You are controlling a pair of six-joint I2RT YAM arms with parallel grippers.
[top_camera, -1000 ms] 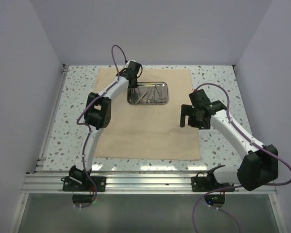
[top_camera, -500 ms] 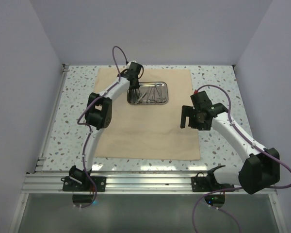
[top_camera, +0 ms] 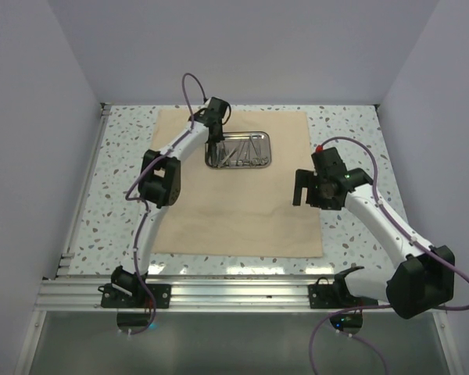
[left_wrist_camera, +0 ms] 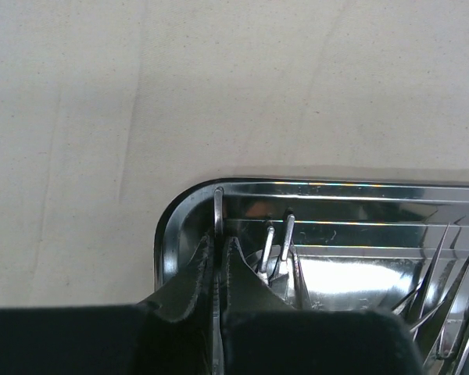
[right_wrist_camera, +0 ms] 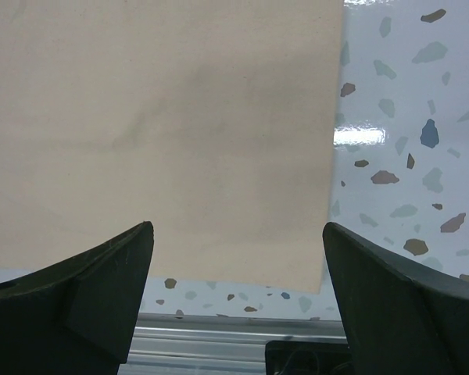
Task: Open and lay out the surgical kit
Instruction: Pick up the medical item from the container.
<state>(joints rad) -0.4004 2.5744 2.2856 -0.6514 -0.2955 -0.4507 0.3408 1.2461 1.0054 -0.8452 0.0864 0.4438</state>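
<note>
The beige-tan cloth wrap [top_camera: 242,195] lies spread flat on the table. The shiny steel tray [top_camera: 238,150] sits on its far part, with several thin silver tweezers and scissors [top_camera: 246,152] inside. My left gripper [top_camera: 214,145] is at the tray's left end. In the left wrist view it [left_wrist_camera: 218,244] is shut on a thin silver instrument [left_wrist_camera: 218,207] at the tray's corner [left_wrist_camera: 172,226]; two more instrument ends [left_wrist_camera: 277,242] stand beside it. My right gripper [top_camera: 310,197] hovers wide open and empty over the cloth's right edge [right_wrist_camera: 332,156].
The speckled table [top_camera: 117,172] shows around the cloth on all sides. An aluminium rail [top_camera: 242,293] runs along the near edge and shows in the right wrist view [right_wrist_camera: 219,340]. White walls close in the back and both sides.
My right arm has shifted slightly right and forward, its gripper still open. My left gripper stays at the tray's left end with almost no movement.
</note>
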